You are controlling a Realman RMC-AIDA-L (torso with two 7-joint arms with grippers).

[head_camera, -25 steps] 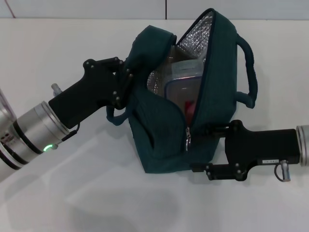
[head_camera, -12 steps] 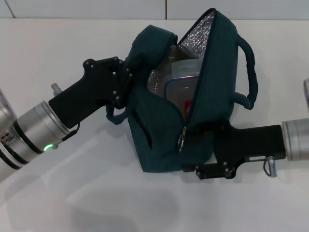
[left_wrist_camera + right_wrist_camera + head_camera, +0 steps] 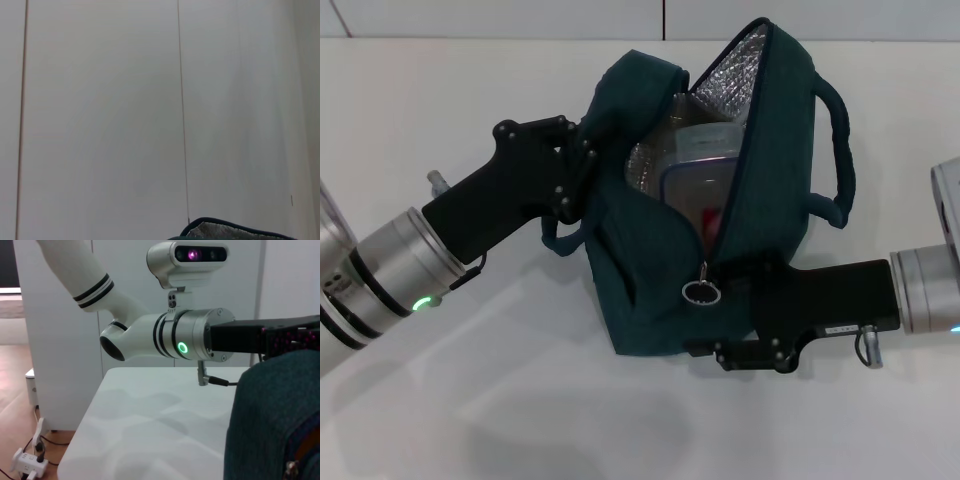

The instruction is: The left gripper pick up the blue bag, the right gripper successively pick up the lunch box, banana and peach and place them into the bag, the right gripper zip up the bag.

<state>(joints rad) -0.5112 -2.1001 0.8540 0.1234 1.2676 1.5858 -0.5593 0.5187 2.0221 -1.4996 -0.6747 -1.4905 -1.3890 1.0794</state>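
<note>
The blue bag stands open in the middle of the white table, its silver lining showing. The clear-lidded lunch box is inside, with something red beside it; the banana is hidden. My left gripper is shut on the bag's left flap and holds it up. My right gripper is against the bag's lower front, right beside the zip pull ring; its tips are in front of the bag. The bag's rim shows in the left wrist view, and its fabric in the right wrist view.
The white table extends all around the bag. The bag's right carry handle sticks out on the right. The right wrist view shows my left arm and the table's far edge, with the floor and cables beyond.
My right gripper has moved left, closer in against the bag's front. The zip pull has swung from hanging down to lying ring-up. The left arm has stayed put.
</note>
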